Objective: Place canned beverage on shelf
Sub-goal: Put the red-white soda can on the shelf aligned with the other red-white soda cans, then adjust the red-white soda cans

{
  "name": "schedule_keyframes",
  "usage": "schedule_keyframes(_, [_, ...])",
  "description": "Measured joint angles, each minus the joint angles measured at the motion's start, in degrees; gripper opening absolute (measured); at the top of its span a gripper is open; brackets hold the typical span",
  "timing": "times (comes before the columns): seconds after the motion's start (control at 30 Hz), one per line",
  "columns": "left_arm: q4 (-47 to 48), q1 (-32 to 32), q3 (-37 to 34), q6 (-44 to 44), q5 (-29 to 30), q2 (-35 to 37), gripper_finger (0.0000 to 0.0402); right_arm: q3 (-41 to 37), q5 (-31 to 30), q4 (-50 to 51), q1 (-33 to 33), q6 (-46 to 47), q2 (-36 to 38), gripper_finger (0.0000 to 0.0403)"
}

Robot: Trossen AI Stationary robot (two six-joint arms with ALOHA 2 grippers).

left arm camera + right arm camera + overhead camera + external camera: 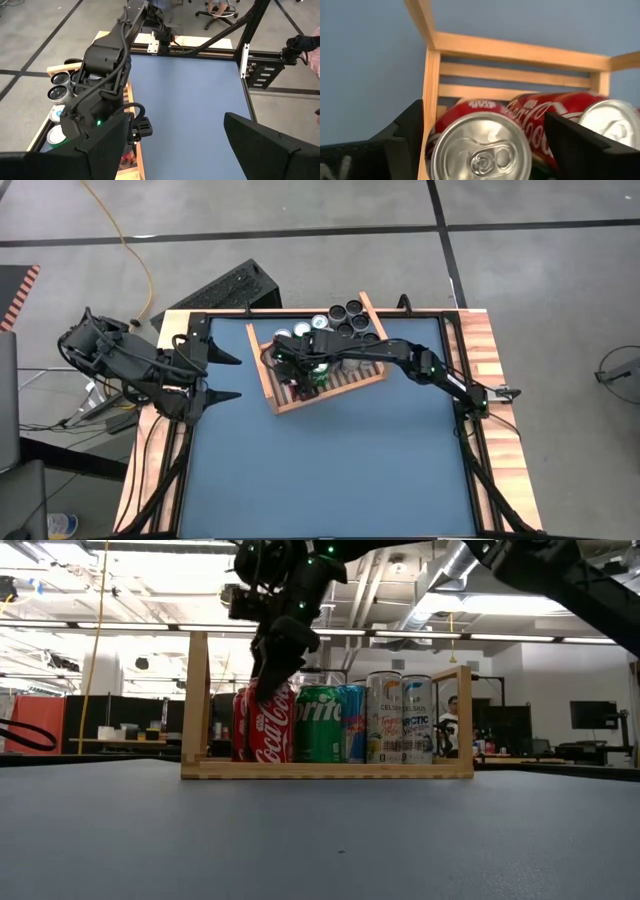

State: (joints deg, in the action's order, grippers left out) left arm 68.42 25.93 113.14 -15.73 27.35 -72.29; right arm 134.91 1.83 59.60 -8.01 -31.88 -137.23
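Coca-Cola can (480, 147) is where your attention belongs: it stands upright inside the shelf (325, 768), in the corner by the end board, and your right gripper (480, 145) sits over it with its dark fingers spread wide to either side of the silver top. You cannot tell for sure whether the pads touch the can's wall, but the jaws look as wide as they go, so it reads as a release rather than a grip. A second red can (555, 117) stands just beside it, then a green Sprite can (318, 724) and paler cans (400, 718) along the row. More cans (345, 320) stand inside the rack at its far side, so placing this one seems done while others may remain. Your left gripper (228, 377) waits with its fingers wide apart at the table's left edge, holding nothing.
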Motion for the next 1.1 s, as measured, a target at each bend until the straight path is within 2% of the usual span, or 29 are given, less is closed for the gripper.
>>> schedule_keyframes(0.37, [0.04, 0.0, 0.0, -0.05, 0.0, 0.0, 0.0316, -0.02, 0.13, 1.75, 1.3, -0.11, 2.64, 0.0315])
schedule_keyframes(0.47, [0.09, 0.0, 0.0, 0.04, 0.0, 0.0, 0.0316, 0.02, 0.62, 0.36, 2.09, -0.89, 5.07, 0.0315])
schedule_keyframes(0.63, [0.22, 0.0, 0.0, 0.13, 0.04, 0.0, 0.0316, 0.02, -0.24, -8.48, 2.83, 0.31, 7.32, 0.03])
schedule_keyframes(0.8, [0.29, 0.0, 0.0, 0.03, 0.37, -0.21, 0.0316, 0.02, -0.64, -13.38, 0.63, 3.86, 6.29, 0.0237])
schedule_keyframes(1.1, [0.25, -0.02, 0.0, -2.27, 0.52, -0.44, 0.0316, -1.25, -1.92, -15.91, -2.13, 3.05, 5.68, 0.0045])
